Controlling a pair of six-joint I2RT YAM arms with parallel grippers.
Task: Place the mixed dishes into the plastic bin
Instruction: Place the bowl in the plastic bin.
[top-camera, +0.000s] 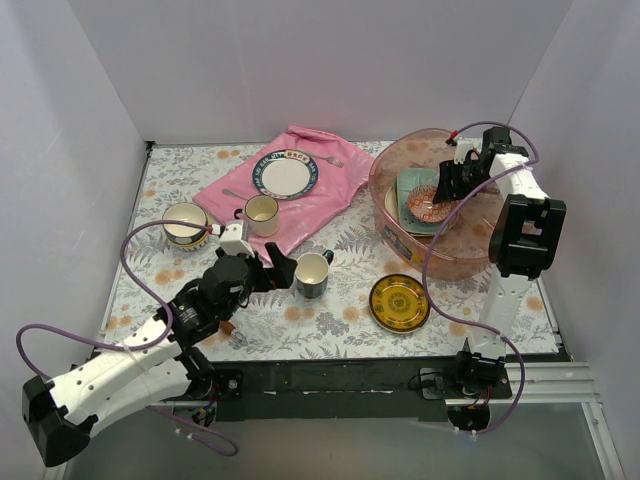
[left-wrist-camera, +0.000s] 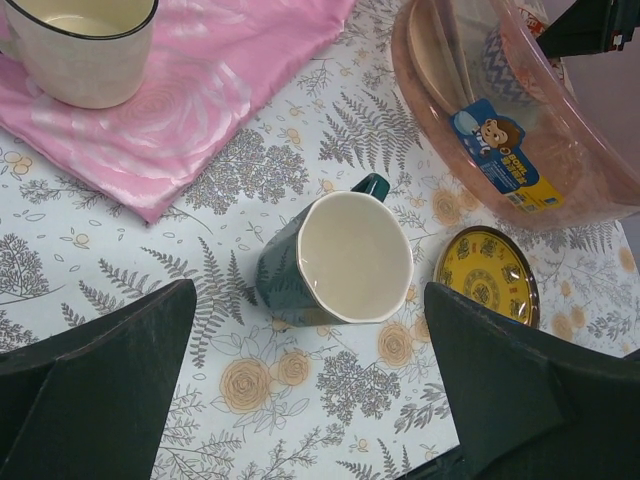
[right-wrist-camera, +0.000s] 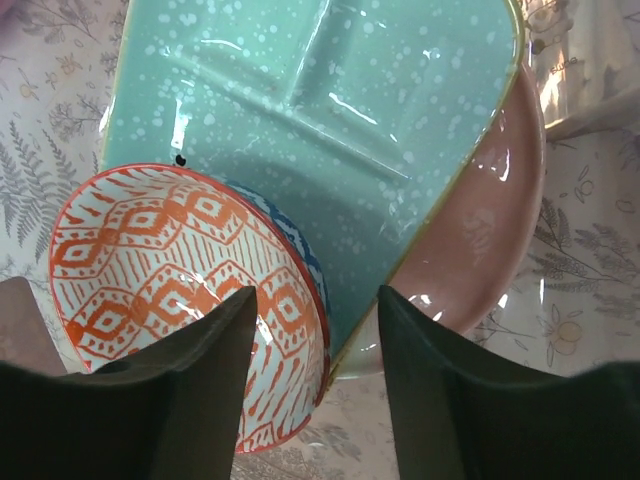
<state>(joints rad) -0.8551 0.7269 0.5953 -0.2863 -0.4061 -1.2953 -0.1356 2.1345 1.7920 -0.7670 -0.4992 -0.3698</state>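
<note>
The pink plastic bin (top-camera: 455, 262) stands at the back right. In it lie a pale green tray (right-wrist-camera: 320, 110) on a pink plate (right-wrist-camera: 480, 230), with an orange-patterned bowl (right-wrist-camera: 150, 250) resting on the tray. My right gripper (right-wrist-camera: 318, 330) hangs inside the bin, open. Its jaws straddle the bowl's rim without pinching it. A dark mug (left-wrist-camera: 350, 260) with a white inside stands on the table just ahead of my open left gripper (left-wrist-camera: 310, 390). Nothing lies between the left fingers. A yellow plate (top-camera: 399, 302) lies in front of the bin.
A pink cloth (top-camera: 320, 195) at the back centre carries a cream mug (top-camera: 262, 213), a blue-rimmed plate (top-camera: 285, 174) and cutlery. A cream bowl (top-camera: 186, 224) sits at the left. White walls close in the left, back and right sides.
</note>
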